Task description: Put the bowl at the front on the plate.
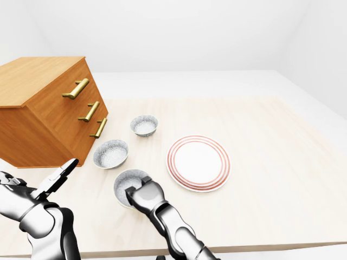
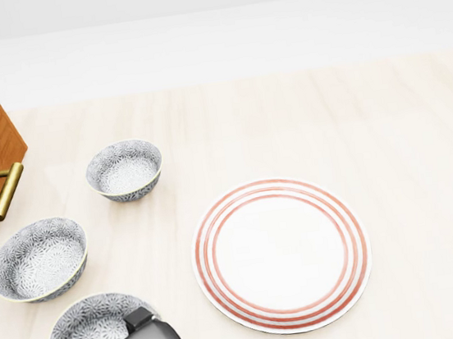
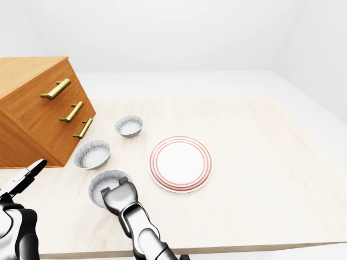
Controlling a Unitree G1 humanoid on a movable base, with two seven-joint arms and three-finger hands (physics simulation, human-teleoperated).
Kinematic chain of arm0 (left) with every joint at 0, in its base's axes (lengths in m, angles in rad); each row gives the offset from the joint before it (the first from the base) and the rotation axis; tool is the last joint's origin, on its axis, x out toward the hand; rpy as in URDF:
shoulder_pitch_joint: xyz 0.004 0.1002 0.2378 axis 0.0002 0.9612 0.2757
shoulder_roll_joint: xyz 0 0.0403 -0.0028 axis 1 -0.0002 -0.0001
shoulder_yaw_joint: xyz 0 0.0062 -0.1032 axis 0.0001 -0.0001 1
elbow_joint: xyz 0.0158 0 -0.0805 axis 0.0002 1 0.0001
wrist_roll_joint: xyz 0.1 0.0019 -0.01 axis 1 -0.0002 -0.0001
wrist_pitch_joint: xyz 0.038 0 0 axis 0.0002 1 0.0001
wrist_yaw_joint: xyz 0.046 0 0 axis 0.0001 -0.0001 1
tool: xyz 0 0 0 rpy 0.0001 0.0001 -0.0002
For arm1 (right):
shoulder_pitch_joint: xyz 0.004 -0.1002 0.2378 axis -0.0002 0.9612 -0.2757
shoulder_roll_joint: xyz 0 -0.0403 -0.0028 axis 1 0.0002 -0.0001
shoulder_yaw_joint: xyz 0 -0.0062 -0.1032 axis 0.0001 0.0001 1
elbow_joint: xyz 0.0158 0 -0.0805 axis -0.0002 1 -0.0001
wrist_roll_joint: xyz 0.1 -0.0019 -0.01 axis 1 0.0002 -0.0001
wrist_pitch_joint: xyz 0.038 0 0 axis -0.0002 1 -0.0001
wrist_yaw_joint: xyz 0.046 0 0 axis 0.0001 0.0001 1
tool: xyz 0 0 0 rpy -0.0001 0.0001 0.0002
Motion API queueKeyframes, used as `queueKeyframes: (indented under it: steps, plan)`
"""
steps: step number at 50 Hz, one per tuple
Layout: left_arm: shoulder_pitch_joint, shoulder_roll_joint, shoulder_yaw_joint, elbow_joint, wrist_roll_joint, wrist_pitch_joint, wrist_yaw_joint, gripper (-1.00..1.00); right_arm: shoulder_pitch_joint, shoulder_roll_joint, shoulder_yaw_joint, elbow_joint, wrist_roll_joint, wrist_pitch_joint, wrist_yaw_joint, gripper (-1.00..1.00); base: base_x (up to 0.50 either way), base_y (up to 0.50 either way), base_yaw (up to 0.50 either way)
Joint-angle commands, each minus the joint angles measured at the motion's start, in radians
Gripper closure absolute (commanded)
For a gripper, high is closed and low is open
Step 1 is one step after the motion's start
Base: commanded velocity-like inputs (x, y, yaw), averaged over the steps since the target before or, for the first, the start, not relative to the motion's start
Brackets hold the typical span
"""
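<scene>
Three patterned grey bowls stand in a row left of the red-ringed white plate (image 2: 282, 253). The front bowl (image 2: 75, 335) is the lowest one in the head view. My right hand (image 2: 117, 335) sits over its right rim with the fingers (image 2: 139, 317) curled down inside it, closed on the rim. In the left-eye view that hand (image 1: 140, 189) reaches up from the bottom centre to the same bowl (image 1: 124, 181). My left hand (image 1: 57, 179) is raised at the lower left, away from the bowls, fingers spread and holding nothing.
The middle bowl (image 2: 39, 259) and the far bowl (image 2: 125, 169) lie above the front one. A wooden drawer cabinet (image 1: 43, 103) with brass handles stands at the left. The table's near edge (image 1: 260, 248) runs along the bottom of the eye views.
</scene>
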Motion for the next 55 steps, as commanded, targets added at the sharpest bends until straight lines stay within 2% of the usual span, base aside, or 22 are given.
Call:
queueKeyframes:
  steps: [1, 8, 17, 35, 46, 55]
  plan:
    - [0.000, 0.000, 0.002, -0.005, -0.004, 0.000, 0.000, -1.00, 0.053, 0.000, 0.037, 0.111, -0.002, 0.000, 0.054, 1.00, 0.00, 0.00, 0.00]
    - [0.001, -0.001, 0.002, -0.005, -0.003, 0.000, 0.000, -1.00, 0.098, 0.002, 0.106, 0.095, -0.021, 0.000, 0.028, 1.00, 0.00, 0.00, 0.00]
    - [0.000, 0.000, -0.002, 0.005, 0.003, 0.000, 0.000, -1.00, 0.116, 0.001, 0.133, 0.124, -0.019, 0.000, -0.011, 1.00, 0.00, 0.00, 0.00]
    - [-0.002, -0.001, -0.008, 0.019, 0.019, 0.000, 0.000, -1.00, 0.233, -0.106, 0.340, -0.201, -0.049, 0.000, 0.032, 1.00, 0.00, 0.00, 0.00]
    - [-0.002, 0.001, -0.009, 0.019, 0.015, 0.000, 0.000, -1.00, 0.259, -0.156, 0.397, -0.305, -0.068, 0.000, 0.048, 1.00, 0.00, 0.00, 0.00]
    - [0.005, -0.002, -0.005, 0.005, 0.009, 0.000, 0.000, -1.00, 0.259, -0.166, 0.397, -0.312, -0.080, 0.000, 0.049, 1.00, 0.00, 0.00, 0.00]
